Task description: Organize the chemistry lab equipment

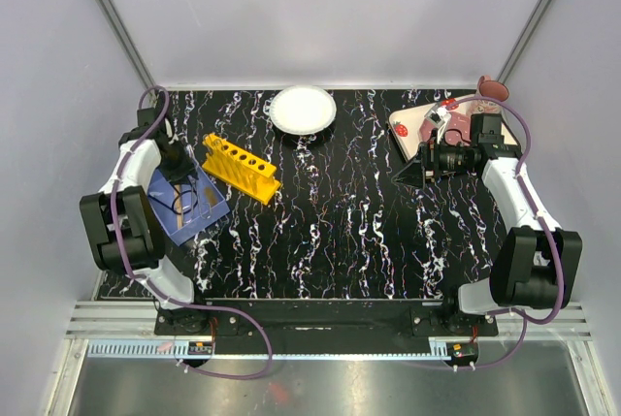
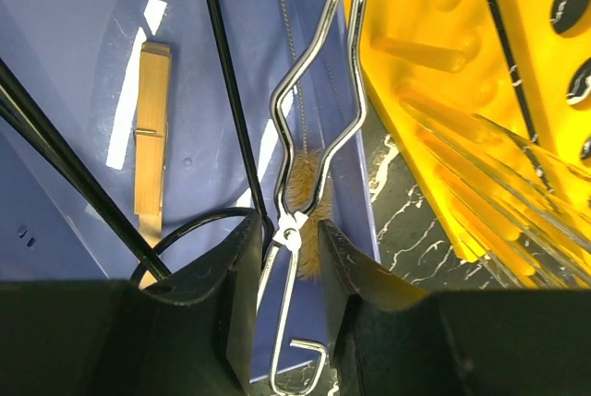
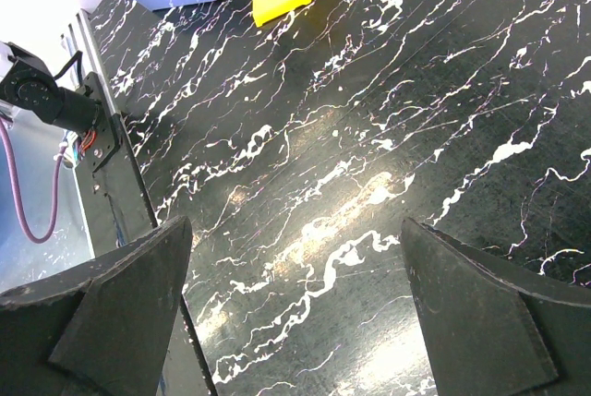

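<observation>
From above, one yellow rack (image 1: 241,168) with a row of round holes lies at a slant on the black marbled table (image 1: 340,241). Just left of it is one blue tray (image 1: 206,210), and the left gripper (image 1: 184,186) reaches down into that tray. One white plate (image 1: 302,109) sits at the far edge. One strawberry-printed tray (image 1: 419,125) and one pink cup (image 1: 492,88) sit in the far right corner, beside the right gripper (image 1: 401,175).

The left wrist camera shows the tray's contents. There is one wooden clothespin (image 2: 151,138), one brown-bristled brush (image 2: 306,216), one silver wire tube holder (image 2: 314,110), one thin black rod (image 2: 231,91) and two more dark rods (image 2: 55,161) side by side. The left fingers (image 2: 238,294) are slightly apart, one on either side of the holder's handle, and a sliver of gap shows on each side. The rack fills the right of this view, with blurred clear tubes (image 2: 503,184) in front of it. Their number cannot be told.

The right wrist camera shows the right fingers (image 3: 115,318) spread wide over bare marble, holding nothing. The rack and blue tray sit well away from them, at the top of this view.
</observation>
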Controlling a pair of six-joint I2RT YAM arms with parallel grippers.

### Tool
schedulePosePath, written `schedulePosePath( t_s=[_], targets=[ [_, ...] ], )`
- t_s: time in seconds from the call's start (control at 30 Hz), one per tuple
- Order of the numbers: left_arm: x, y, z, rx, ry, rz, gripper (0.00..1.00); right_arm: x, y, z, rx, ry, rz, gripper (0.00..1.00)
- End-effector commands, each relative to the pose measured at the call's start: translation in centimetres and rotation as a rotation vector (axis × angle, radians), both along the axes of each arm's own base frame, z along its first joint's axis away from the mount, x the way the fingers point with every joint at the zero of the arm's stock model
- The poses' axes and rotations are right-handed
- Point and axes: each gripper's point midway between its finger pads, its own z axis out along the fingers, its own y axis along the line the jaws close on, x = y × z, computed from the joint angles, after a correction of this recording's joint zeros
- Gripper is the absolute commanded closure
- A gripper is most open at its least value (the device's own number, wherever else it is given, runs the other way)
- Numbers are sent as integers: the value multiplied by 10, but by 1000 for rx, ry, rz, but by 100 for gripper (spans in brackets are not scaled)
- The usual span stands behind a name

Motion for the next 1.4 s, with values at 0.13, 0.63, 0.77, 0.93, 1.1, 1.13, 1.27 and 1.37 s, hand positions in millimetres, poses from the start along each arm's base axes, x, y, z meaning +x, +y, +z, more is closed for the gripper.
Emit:
schedulePosePath(
  t_s=[0.13,0.63,0.77,0.93,1.1,1.13,1.27,1.37],
  targets=[
    [8,9,-2,101,15,-27,69,4,-1,13,15,-41,17,0],
    [4,9,-5,115,10,-19,92,3,-1,15,13,-48,20,0],
    [4,11,0,123,-6,-2,92,4,-1,15,13,-50,20,0],
    [2,10,1,120,1,7,93,3,-2,15,12,-50,20,0],
    [-2,8,-3,106,8,14,91,3,-2,15,15,-49,22,0],
    [-2,8,-3,105,8,15,90,3,-1,15,16,-47,22,0],
    [-2,7,-2,106,7,16,82,3,-2,16,16,-49,21,0],
    [-1,7,5,104,-14,17,77,3,-2,16,15,-50,22,0]
  ],
)
